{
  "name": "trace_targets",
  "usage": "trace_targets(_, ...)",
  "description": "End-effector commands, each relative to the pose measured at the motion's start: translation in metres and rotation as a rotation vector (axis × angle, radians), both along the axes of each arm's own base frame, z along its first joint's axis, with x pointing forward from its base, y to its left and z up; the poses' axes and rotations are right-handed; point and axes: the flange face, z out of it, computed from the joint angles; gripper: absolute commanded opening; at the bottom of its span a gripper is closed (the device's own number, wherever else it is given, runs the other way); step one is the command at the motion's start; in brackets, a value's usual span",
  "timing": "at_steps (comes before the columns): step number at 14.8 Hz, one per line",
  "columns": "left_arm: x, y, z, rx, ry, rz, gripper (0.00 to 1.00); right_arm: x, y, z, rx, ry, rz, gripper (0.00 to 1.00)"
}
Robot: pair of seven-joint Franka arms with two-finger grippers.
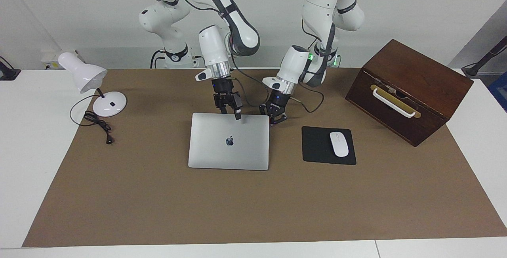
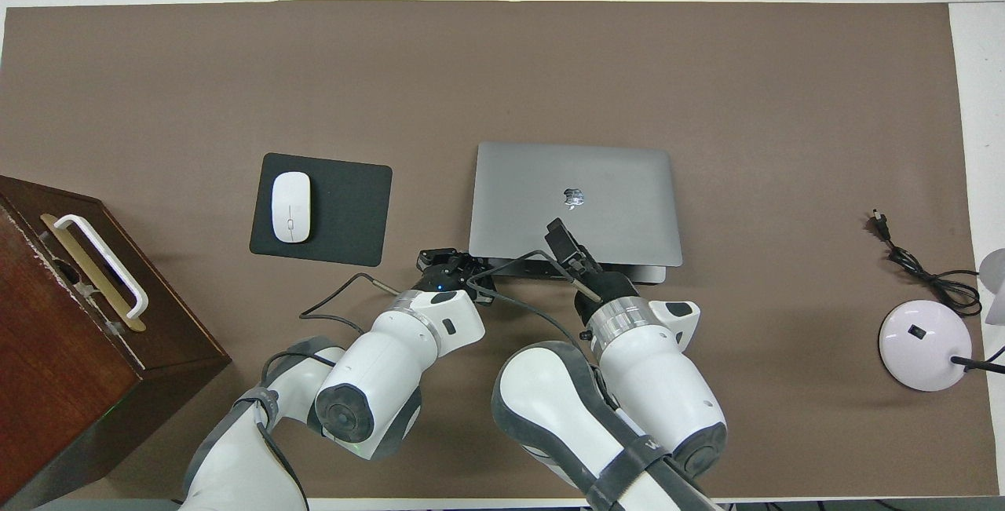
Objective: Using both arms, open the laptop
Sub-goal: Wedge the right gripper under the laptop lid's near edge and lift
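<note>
The laptop [image 2: 612, 181] lies mid-worktop [image 1: 23, 131]. In the overhead view its lid is raised a crack along the six o'clock edge, with the dark base showing beneath. The right end effector [image 1: 233, 111] sits at that edge's middle, likely to lift the lid; it is spread wide. The left end effector [image 1: 277, 117], pressed together, is at the seven o'clock corner, probably steadying the base. The mouse pad [image 2: 345, 205] lies at nine o'clock.
</note>
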Motion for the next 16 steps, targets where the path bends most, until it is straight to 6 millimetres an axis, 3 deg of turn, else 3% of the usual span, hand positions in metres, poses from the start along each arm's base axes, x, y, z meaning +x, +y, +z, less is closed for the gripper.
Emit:
trace_targets(1, 0.004, -0.004, -0.006, 0.001, 0.000, -0.001, 0.00, 0.025, -0.002, 0.006, 0.018, -0.018, 0.002, 1.00)
trace_targets(8, 0.002, -0.007, -0.007, -0.001, 0.003, -0.002, 0.00, 0.072, -0.029, 0.017, 0.020, -0.057, 0.110, 1.00)
trace_targets(16, 0.002, -0.007, -0.007, -0.001, 0.003, -0.003, 0.00, 0.068, -0.026, 0.013, 0.017, -0.048, 0.122, 1.00)
